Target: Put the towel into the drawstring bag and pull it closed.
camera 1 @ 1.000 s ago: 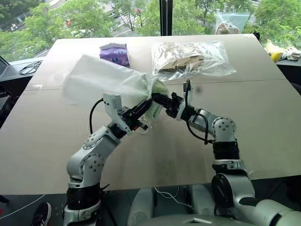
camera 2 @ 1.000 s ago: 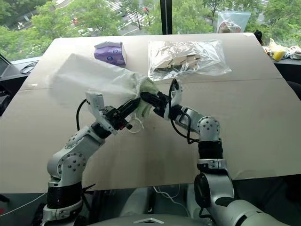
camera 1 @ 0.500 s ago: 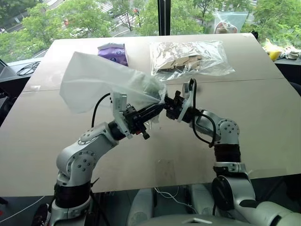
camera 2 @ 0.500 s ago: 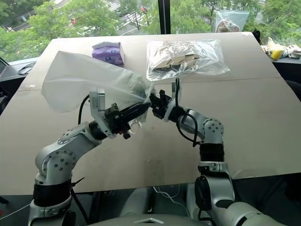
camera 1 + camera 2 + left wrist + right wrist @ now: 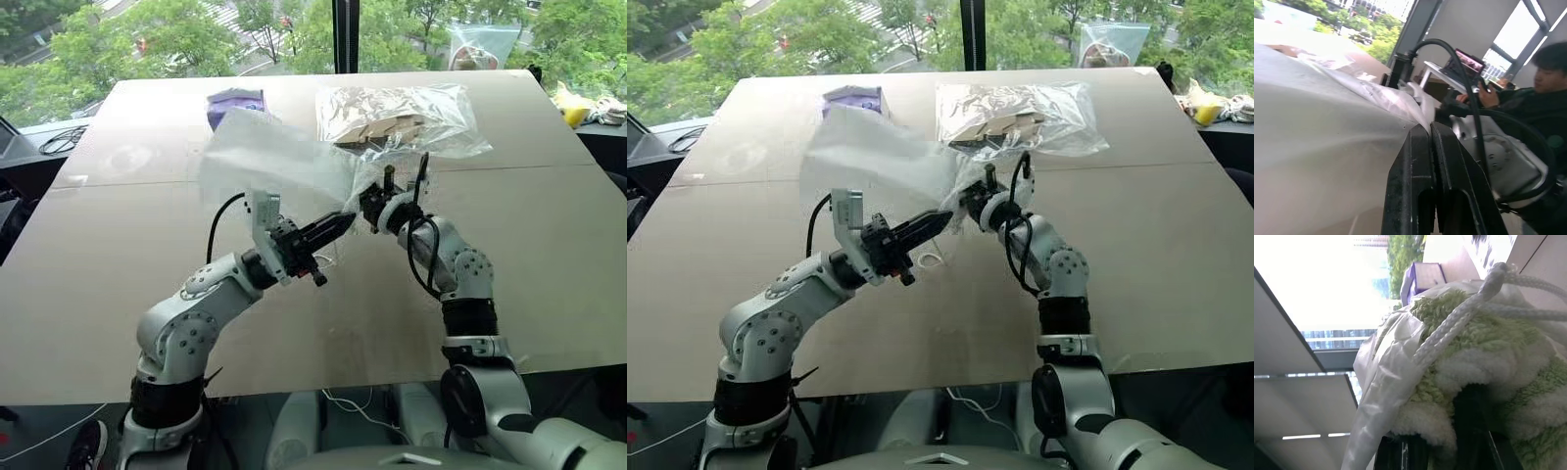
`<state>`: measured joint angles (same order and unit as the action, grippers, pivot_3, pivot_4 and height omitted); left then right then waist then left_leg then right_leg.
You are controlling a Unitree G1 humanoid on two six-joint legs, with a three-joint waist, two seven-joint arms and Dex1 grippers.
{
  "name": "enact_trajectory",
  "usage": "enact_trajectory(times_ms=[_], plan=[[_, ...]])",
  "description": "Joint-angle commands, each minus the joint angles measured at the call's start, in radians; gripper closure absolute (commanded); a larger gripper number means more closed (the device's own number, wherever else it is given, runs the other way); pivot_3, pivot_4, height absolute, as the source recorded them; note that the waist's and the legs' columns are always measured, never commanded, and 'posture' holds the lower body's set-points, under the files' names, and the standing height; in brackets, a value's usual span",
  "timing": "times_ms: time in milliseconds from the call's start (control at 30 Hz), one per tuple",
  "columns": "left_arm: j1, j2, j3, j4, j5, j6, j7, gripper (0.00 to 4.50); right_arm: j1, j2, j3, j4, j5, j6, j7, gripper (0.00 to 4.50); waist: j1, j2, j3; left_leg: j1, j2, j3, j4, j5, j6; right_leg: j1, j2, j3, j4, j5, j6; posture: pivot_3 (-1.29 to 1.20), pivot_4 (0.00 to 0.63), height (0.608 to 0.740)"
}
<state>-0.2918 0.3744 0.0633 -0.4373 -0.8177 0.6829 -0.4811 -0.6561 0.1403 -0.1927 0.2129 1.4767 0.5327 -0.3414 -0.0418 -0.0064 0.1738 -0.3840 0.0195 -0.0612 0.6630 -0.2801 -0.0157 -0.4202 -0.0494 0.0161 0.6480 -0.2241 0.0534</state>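
The white drawstring bag [image 5: 265, 157] hangs in the air over the middle of the table, its mouth toward my grippers. My left gripper [image 5: 343, 217] is shut on the fabric at the bag's mouth, its fingers [image 5: 1422, 147] pressed together. My right gripper [image 5: 370, 201] reaches into the mouth from the right and is shut on the pale green towel [image 5: 1484, 347]. The towel sits just inside the bag's rim, with a white cord [image 5: 1459, 318] lying across it. Another cord loop [image 5: 929, 259] dangles under the left gripper.
A purple tissue pack [image 5: 233, 101] and a clear plastic bag of wooden pieces [image 5: 397, 117] lie at the far side of the table [image 5: 549, 255]. A person [image 5: 1542, 83] sits beyond the table's right side. Windows stand behind the far edge.
The bag swung right and away, toward the clear plastic bag. My right gripper pushed forward and rolled at the wrist, carrying the towel with it. My left gripper shifted slightly right.
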Motion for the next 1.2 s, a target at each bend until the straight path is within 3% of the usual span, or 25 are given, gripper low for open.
enact_trajectory(times_ms=[33, 100, 133, 333, 400, 800, 1067, 1200], plan=[[-0.037, 0.002, -0.009, 0.045, 0.145, -0.135, 0.013, 4.50, -0.099, 0.182, 0.007, -0.046, -0.037, -0.084, -0.011, 4.47, -0.003, 0.000, 0.000, 0.000, 0.000, 0.000, 0.000, 0.000, 0.000, 0.000, 0.000, 0.000, 0.000, 0.000, 0.000, 0.00, 0.150, 0.740], [-0.052, 0.013, -0.020, 0.092, 0.230, -0.203, 0.009, 4.50, -0.087, 0.161, 0.030, -0.051, -0.048, -0.080, -0.004, 4.47, -0.005, 0.000, 0.000, 0.001, 0.000, 0.001, -0.001, 0.000, 0.000, 0.000, 0.000, 0.001, 0.000, 0.000, 0.000, 0.00, 0.150, 0.740], [-0.065, 0.015, -0.025, 0.116, 0.269, -0.240, 0.007, 4.50, -0.080, 0.148, 0.047, -0.058, -0.059, -0.071, 0.004, 3.61, -0.005, 0.000, 0.000, 0.001, 0.000, 0.001, -0.002, 0.000, 0.000, -0.001, 0.001, 0.001, -0.001, 0.000, 0.000, 0.00, 0.150, 0.740], [-0.101, -0.021, -0.015, 0.195, 0.357, -0.319, 0.034, 4.50, -0.069, 0.108, 0.107, -0.069, -0.144, -0.057, 0.028, 0.56, -0.001, 0.000, 0.000, -0.001, 0.001, 0.001, -0.008, 0.000, 0.000, -0.003, 0.000, 0.001, -0.004, 0.000, 0.000, 0.00, 0.150, 0.740], [-0.109, -0.032, -0.001, 0.209, 0.360, -0.325, 0.042, 4.50, -0.069, 0.086, 0.130, -0.076, -0.176, -0.036, 0.044, 0.03, 0.000, 0.000, 0.000, -0.001, 0.001, 0.002, -0.008, 0.000, 0.000, -0.003, 0.000, 0.001, -0.005, 0.000, 0.000, 0.00, 0.150, 0.740], [-0.152, -0.078, 0.080, 0.227, 0.298, -0.295, 0.072, 4.50, -0.022, -0.115, 0.266, -0.192, -0.408, 0.246, 0.230, 0.03, 0.003, 0.000, 0.000, -0.002, 0.000, 0.001, -0.009, 0.000, 0.000, -0.003, 0.000, 0.000, -0.005, 0.000, 0.000, 0.00, 0.150, 0.740], [-0.137, -0.081, 0.089, 0.215, 0.283, -0.278, 0.071, 4.50, 0.006, -0.221, 0.225, -0.223, -0.524, 0.265, 0.360, 0.03, 0.000, 0.000, 0.000, -0.001, 0.000, 0.001, -0.009, 0.000, 0.000, -0.003, -0.001, 0.000, -0.004, 0.000, 0.000, 0.00, 0.150, 0.740], [-0.131, -0.089, 0.102, 0.204, 0.269, -0.263, 0.079, 4.50, 0.021, -0.224, 0.233, -0.225, -0.570, 0.286, 0.390, 0.03, -0.001, 0.000, 0.000, -0.001, 0.000, 0.001, -0.009, 0.000, 0.000, -0.003, -0.001, 0.000, -0.004, 0.000, 0.000, 0.00, 0.150, 0.740]])
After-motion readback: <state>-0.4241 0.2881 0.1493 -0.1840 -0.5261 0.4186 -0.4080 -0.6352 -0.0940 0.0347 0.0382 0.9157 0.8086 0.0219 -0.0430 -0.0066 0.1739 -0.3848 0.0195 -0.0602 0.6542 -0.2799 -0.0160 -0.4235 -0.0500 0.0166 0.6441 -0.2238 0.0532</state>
